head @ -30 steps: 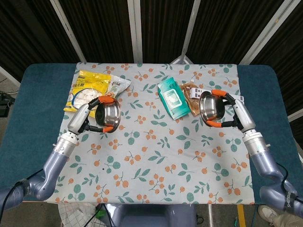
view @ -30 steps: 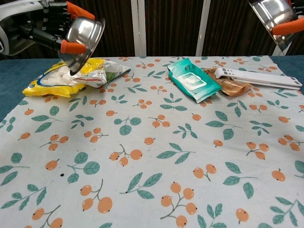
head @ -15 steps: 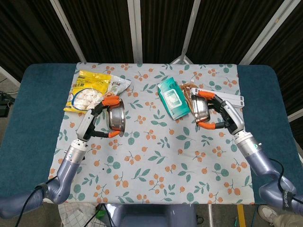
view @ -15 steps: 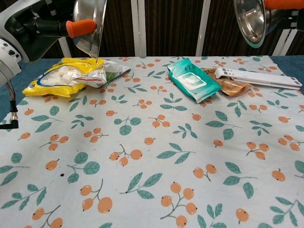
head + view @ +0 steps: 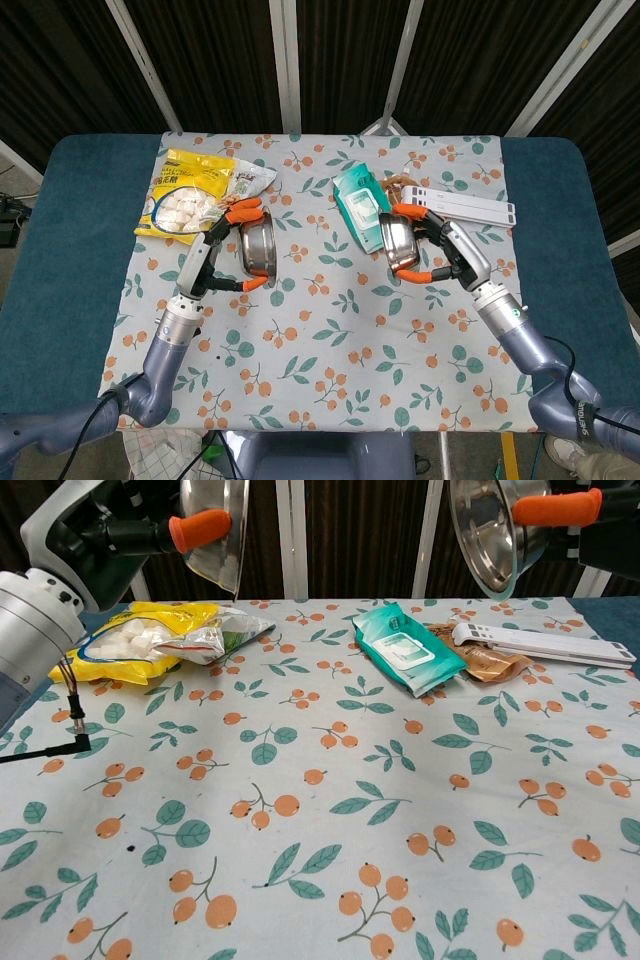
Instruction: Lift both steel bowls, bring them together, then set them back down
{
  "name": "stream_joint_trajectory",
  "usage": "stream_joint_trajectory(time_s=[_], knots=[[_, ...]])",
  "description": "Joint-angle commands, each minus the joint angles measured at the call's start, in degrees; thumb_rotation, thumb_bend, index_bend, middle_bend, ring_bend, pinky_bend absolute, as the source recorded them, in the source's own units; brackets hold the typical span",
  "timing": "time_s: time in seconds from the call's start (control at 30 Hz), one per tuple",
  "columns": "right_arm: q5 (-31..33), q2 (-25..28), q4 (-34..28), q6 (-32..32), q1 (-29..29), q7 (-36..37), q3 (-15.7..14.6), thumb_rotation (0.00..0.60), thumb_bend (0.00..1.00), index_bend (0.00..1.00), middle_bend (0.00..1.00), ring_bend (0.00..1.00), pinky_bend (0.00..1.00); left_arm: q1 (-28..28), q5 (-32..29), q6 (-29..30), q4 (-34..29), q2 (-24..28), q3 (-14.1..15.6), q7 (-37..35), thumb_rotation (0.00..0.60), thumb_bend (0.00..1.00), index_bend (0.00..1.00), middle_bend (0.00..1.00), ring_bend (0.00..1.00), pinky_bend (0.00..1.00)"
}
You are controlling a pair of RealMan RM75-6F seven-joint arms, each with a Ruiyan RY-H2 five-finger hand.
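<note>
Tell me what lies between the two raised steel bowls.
Nothing hangs between the left bowl and the right bowl: the head view shows patterned tablecloth and part of the teal wipes pack beneath the gap. The rest of the pack lies just behind it, near the right bowl.

left bowl [image 5: 258, 248], right bowl [image 5: 397, 244] moved closer together

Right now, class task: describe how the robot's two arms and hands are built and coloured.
Both arms are glossy blue-grey tubes ending in pale silver wrist sections. The left hand and right hand are grey and black with bright orange fingertips. A thin black cable hangs beside the left forearm in the chest view.
</note>
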Motion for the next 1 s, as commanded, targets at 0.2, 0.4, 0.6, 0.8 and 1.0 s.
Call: stream_joint_trajectory(time_s=[0.2, 0.4, 0.6, 0.8, 1.0], knots=[[4.8, -3.8, -3.2, 0.7, 1.1, -7.1, 0.3, 0.6, 0.05, 0.44, 0.31, 0.34, 0.42, -1.3, 1.6, 1.9, 5.5, -4.6, 1.0, 2.2, 0.6, 0.0, 0.29, 0.14, 0.08, 0.26], [8.4, -5.1, -5.9, 0.7, 2.0, -12.6, 1.4, 0.6, 0.06, 0.44, 0.31, 0.34, 0.42, -2.2, 1.9, 2.3, 9.0, -7.8, 1.7, 0.9, 0.6, 0.0, 0.29, 0.14, 0.08, 0.26], [11.0, -5.4, -8.2, 0.1, 2.7, -17.0, 2.0, 0.6, 0.06, 0.45, 0.31, 0.34, 0.42, -3.2, 2.2, 3.2, 10.7, -9.6, 1.5, 0.1, 0.6, 0.0, 0.29, 0.14, 0.08, 0.26], [12.2, -6.0, -10.1, -0.6, 3.3, -20.5, 2.0, 0.6, 0.06, 0.45, 0.31, 0.34, 0.42, -3.7, 2.4, 3.5, 11.1, -10.6, 1.6, 0.4, 0.6, 0.0, 0.29, 0.14, 0.08, 0.26], [12.8, -6.7, -11.7, -1.2, 4.1, -23.8, 1.9, 0.6, 0.06, 0.45, 0.31, 0.34, 0.42, -4.0, 2.2, 3.6, 11.5, -11.2, 1.8, 0.3, 0.6, 0.0, 0.29, 0.14, 0.08, 0.26]])
